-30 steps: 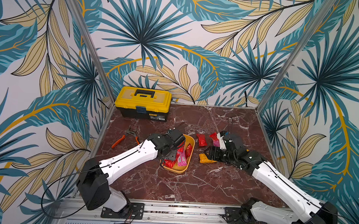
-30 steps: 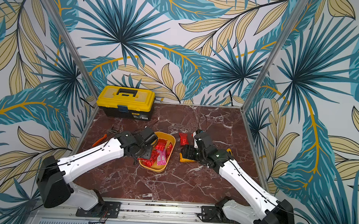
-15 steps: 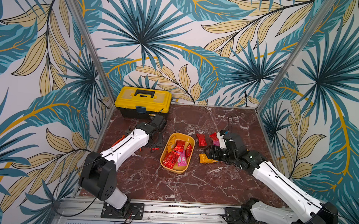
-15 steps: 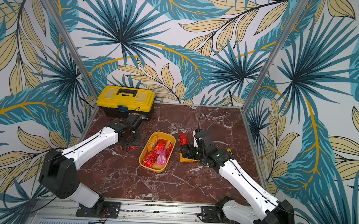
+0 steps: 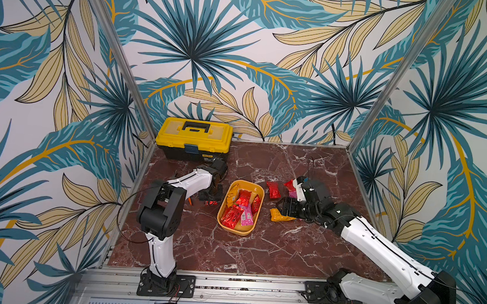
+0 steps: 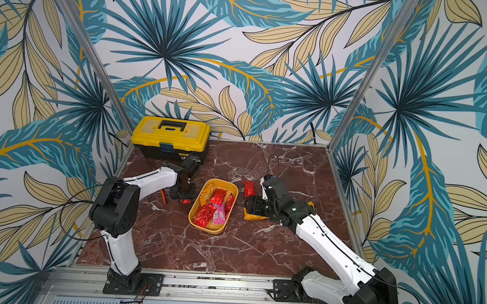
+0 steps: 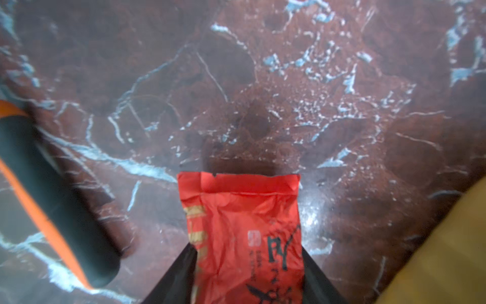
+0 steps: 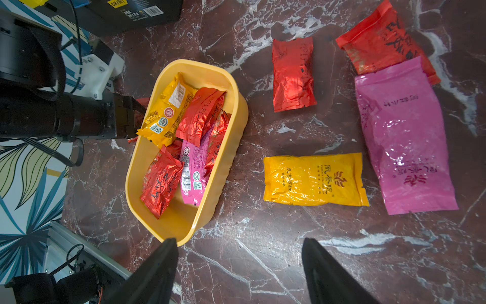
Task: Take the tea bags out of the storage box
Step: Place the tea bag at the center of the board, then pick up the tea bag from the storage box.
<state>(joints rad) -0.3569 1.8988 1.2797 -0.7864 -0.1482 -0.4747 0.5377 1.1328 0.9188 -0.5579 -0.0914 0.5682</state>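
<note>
1. The storage box [image 5: 239,233] sits flat on the marble table [image 5: 259,256], about mid-table between the two arms.
2. There's a heap of tea bags [image 8: 200,115] inside it. I count one yellow, one pink and at least three red, all overlapping each other.
3. Four more lie out on the table on the right arm's side of the box. There's a lone red sachet [image 8: 293,75] closest to the box and a yellow sachet [image 8: 314,180] near it. Further off, a pink sachet [image 8: 405,136] overlaps the edge of a second red sachet [image 8: 384,39].
4. The left gripper [image 7: 243,265] is outside the box, just beside its left wall and low over the marble. Its fingers are part open around a red tea bag [image 7: 242,223], one finger by each side edge. I honestly can't tell if the bag's far end touches the table.
5. The right gripper [image 8: 239,252] has its jaws spread wide with nothing between them. It hangs over bare marble, just beside the yellow sachet.
6. Other stuff:
   - The orange-handled pliers [image 7: 52,200] lie right next to the left gripper.
   - The yellow toolbox [image 5: 194,138] sits shut in the back left corner.
</note>
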